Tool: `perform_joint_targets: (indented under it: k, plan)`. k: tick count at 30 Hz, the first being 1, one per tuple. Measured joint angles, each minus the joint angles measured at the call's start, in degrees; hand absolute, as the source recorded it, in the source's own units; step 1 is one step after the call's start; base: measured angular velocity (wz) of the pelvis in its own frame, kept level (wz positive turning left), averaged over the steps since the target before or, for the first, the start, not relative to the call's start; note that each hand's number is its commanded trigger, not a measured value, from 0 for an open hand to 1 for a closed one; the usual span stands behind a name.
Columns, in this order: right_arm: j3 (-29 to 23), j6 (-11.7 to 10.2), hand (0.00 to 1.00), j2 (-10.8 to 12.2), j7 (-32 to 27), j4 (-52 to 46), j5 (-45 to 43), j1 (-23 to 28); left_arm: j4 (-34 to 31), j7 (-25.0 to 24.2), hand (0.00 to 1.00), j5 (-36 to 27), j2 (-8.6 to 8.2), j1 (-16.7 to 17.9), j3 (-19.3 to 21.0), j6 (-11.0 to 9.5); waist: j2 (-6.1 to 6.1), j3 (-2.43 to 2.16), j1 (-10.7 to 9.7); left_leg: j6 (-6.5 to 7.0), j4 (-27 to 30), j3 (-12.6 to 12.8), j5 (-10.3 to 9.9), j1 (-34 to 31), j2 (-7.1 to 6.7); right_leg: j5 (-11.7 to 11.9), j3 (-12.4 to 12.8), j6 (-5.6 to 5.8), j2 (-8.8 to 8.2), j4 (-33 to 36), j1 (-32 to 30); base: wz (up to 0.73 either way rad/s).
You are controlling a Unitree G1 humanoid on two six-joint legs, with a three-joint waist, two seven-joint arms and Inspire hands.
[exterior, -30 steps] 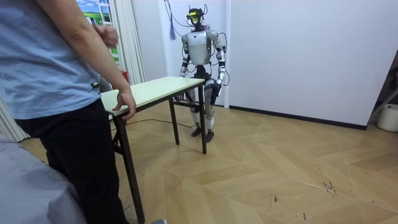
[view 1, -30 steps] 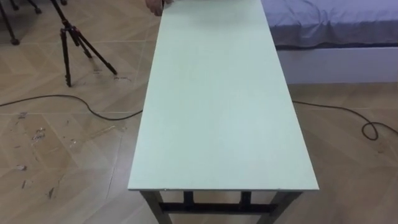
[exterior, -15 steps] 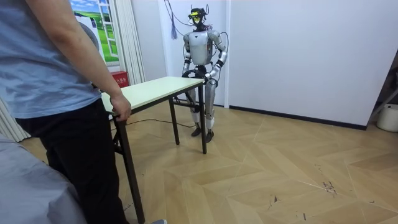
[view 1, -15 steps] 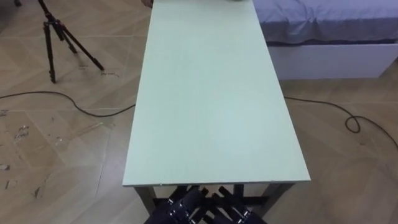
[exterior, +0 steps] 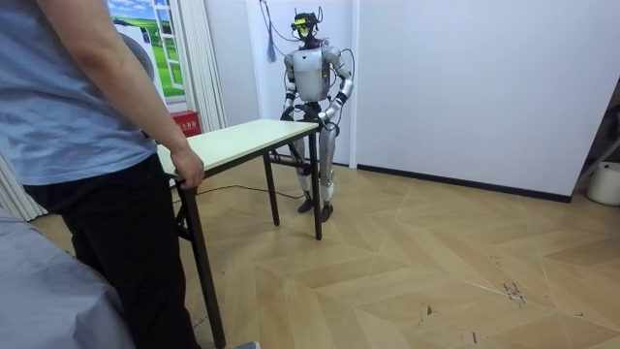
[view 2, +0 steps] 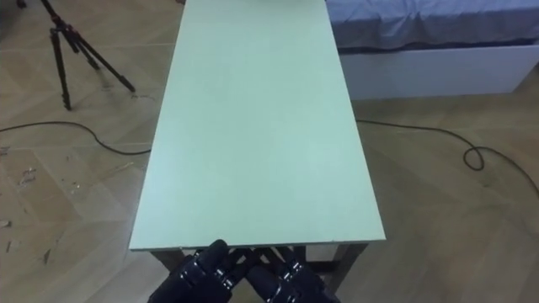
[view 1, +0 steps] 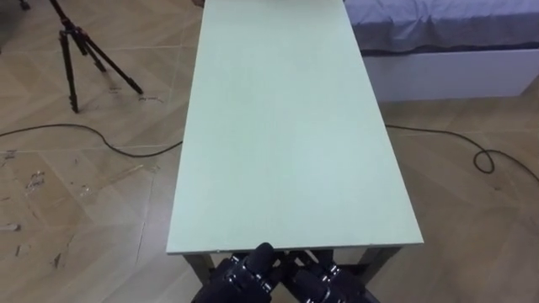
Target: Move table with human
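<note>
Standing at one short end of the pale green table (view 1: 286,126), the robot faces down its length, with a white wall behind it in the room view. Both hands sit low, just beneath the near rim: the left robot hand (view 1: 244,276) touching or almost touching the edge, the right robot hand (view 1: 330,284) beside it, by the dark frame. Whether either has closed round the frame cannot be told; the fingers are bunched and partly out of view. At the far end a person (exterior: 87,145) has a hand (exterior: 187,167) clasped over the table's corner. All four legs appear to rest on the floor.

Assessment: the step in hand is taking hold, before any lift. The next move calls for a firm grasp at both hands, then a level lift matched to the person's. A bed (view 1: 438,25), tripod (view 1: 76,50) and floor cable (view 1: 101,139) flank the route.
</note>
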Motion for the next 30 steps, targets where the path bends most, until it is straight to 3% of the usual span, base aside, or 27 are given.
perform_joint_targets:
  k: [14, 21, 25, 30]
  plan:
    - [0.3, -0.1, 0.0, -0.9, -2.9, -0.9, 0.9, -1.8, 0.1, 0.9, 0.0, -2.0, 0.54, -0.5, 0.4, 0.8, -0.46, 0.2, 0.7, -0.02, -0.2, 0.3, 0.0, 1.2, 0.1, 0.0, 0.5, 0.0, 0.06, -0.1, 0.7, -0.01]
    - [-0.2, -0.1, 0.0, -0.9, -9.2, -0.6, 6.5, -3.6, 6.3, 4.3, 0.0, -2.1, 0.34, -4.5, 5.3, 0.6, -0.56, 0.57, 2.2, -0.05, -0.3, 0.1, 0.0, 2.6, 0.07, 0.0, 0.3, -0.01, 0.11, -0.5, 2.5, 0.0]
    - [-0.1, 0.1, 0.0, -0.6, -11.6, 0.7, 9.8, -5.5, 8.9, 6.6, 0.0, -2.0, -0.56, -6.9, 5.7, 2.1, -0.55, 0.66, 3.3, -0.12, -0.2, 0.1, 0.2, 2.7, 0.02, 0.0, 0.3, -0.01, 0.08, -0.6, 2.6, 0.0]
    - [-0.2, 1.2, 0.0, -0.6, -14.8, 2.1, 11.3, -8.4, 10.7, 9.4, 0.0, -1.8, -1.61, -8.4, 7.0, 3.5, -0.58, 0.7, 3.3, -0.33, -0.2, 0.1, 0.4, 2.5, 0.06, 0.0, -0.1, -0.02, 0.16, -0.6, 2.5, 0.0]
